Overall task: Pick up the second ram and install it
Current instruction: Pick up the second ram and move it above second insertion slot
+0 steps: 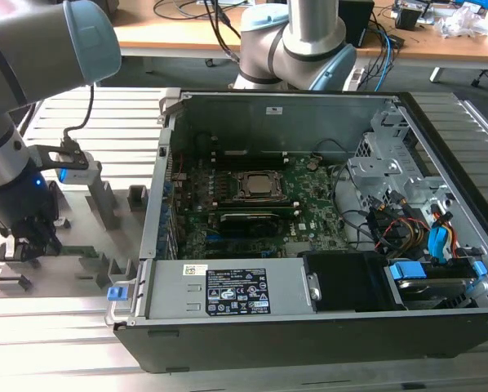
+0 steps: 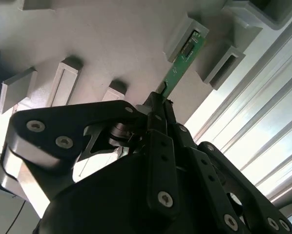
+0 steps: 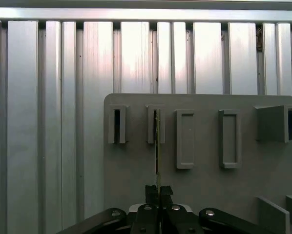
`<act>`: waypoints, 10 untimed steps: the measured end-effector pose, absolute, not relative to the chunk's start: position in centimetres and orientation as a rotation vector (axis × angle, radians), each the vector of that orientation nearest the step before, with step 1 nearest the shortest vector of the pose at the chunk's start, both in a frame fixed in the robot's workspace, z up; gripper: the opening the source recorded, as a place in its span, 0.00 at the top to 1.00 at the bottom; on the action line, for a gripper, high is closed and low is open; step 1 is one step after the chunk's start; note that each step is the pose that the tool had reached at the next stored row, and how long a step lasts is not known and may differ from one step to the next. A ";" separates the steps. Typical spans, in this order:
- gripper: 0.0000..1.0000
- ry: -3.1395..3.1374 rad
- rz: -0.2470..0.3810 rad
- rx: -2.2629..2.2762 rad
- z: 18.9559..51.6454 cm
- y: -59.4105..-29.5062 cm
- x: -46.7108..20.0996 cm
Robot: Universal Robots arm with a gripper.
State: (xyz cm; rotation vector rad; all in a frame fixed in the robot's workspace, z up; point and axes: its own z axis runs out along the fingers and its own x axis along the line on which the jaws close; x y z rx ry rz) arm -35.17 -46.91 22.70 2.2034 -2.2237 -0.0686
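Gripper [image 1: 32, 237] of mine hangs at the lower left of the exterior view, pinched shut on one end of the second ram [image 2: 182, 61]. Its far end rests in a slot of the grey rack [image 3: 204, 195], which stands it on edge so my fingers [image 2: 158, 124] can clamp its flat faces.

Open computer case [image 1: 252, 351] lies on its side on a ribbed aluminium surface [image 1: 48, 343]. Inside it:
- green motherboard [image 1: 309, 208], with the processor socket [image 1: 260, 186] near the middle
- grey power supply [image 1: 228, 290] with a white label, along the near wall
- coloured cables [image 1: 407, 224], tangled toward the exterior view's right

Grey fixture plate [image 3: 204, 195] with slotted holders [image 3: 185, 139] sits beside the case. Wooden desk [image 1: 170, 37] stands behind.
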 end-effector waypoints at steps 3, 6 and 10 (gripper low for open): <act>0.87 -2.224 -0.069 2.203 23.3 -46.9 -35.2; 0.87 -2.224 -0.069 2.203 23.8 -46.9 -35.2; 0.87 -2.224 -0.069 2.203 24.1 -46.9 -35.2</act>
